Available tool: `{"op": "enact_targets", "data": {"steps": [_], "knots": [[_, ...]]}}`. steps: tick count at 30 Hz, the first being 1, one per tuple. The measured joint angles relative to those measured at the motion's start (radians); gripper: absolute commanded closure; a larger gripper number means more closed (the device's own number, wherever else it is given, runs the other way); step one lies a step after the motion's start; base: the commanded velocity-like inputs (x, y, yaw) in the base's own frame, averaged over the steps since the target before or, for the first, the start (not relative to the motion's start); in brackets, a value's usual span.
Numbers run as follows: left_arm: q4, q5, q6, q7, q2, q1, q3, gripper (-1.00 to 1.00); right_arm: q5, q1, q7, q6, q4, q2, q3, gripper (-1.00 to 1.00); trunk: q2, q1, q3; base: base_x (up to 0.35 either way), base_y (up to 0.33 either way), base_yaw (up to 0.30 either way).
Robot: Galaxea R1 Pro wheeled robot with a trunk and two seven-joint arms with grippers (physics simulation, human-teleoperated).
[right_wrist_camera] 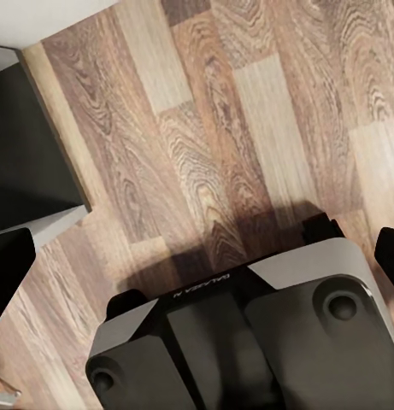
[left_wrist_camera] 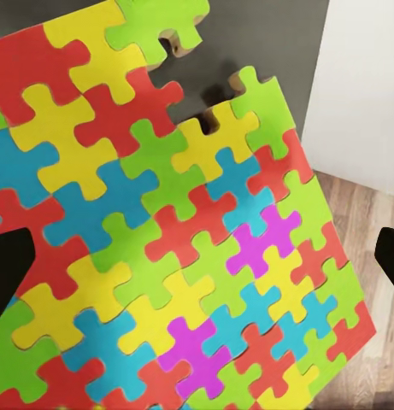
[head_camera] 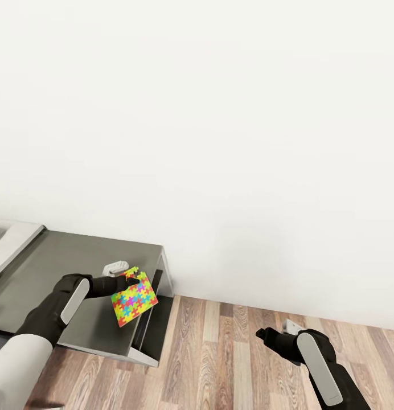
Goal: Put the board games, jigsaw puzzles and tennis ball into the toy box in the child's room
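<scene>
My left gripper (head_camera: 130, 279) is open at the upper edge of a jigsaw puzzle (head_camera: 134, 299), a flat board of bright red, yellow, green and blue pieces. It is tilted over the right end of the grey table (head_camera: 66, 267). The left wrist view sees the puzzle (left_wrist_camera: 179, 239) up close, with a few pieces missing at one edge and a dark fingertip (left_wrist_camera: 8, 265) at its side. My right gripper (head_camera: 261, 333) hangs open over the wooden floor (head_camera: 231, 353), holding nothing, with its fingertips (right_wrist_camera: 8, 265) far apart. The toy box is out of view.
A plain white wall (head_camera: 220, 142) rises behind the table. A pale grey slab (head_camera: 15, 239) adjoins the table at far left. The table's side panel (right_wrist_camera: 34, 162) and my own base (right_wrist_camera: 248, 342) appear in the right wrist view.
</scene>
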Motion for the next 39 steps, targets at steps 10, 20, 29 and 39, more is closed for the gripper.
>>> {"op": "enact_targets", "data": {"steps": [10, 20, 29, 39], "knots": [[0.001, -0.007, -0.002, -0.001, 0.0, 0.0, 0.0, -1.0, -0.001, 0.0, 0.0, 0.0, 0.0, 0.0, 0.0, -1.0, 0.0, 0.0, 0.0, 0.0, -0.118, 0.0], [0.002, 0.004, -0.001, -0.002, 0.003, 0.001, 0.0, -1.0, 0.0, 0.0, 0.0, 0.0, 0.0, 0.0, 0.0, -1.0, 0.0, 0.0, 0.0, 0.0, -0.008, 0.0], [0.002, -0.005, -0.003, -0.003, 0.005, 0.0, 0.0, -1.0, 0.0, 0.0, 0.0, 0.0, 0.0, 0.0, 0.0, -1.0, 0.0, 0.0, 0.0, -0.013, -0.061, 0.0], [0.005, 0.009, -0.001, -0.004, 0.007, 0.001, 0.006, -1.0, 0.0, 0.0, 0.0, 0.0, 0.0, 0.0, 0.0, -1.0, 0.0, 0.0, 0.0, -0.005, -0.03, 0.0]]}}
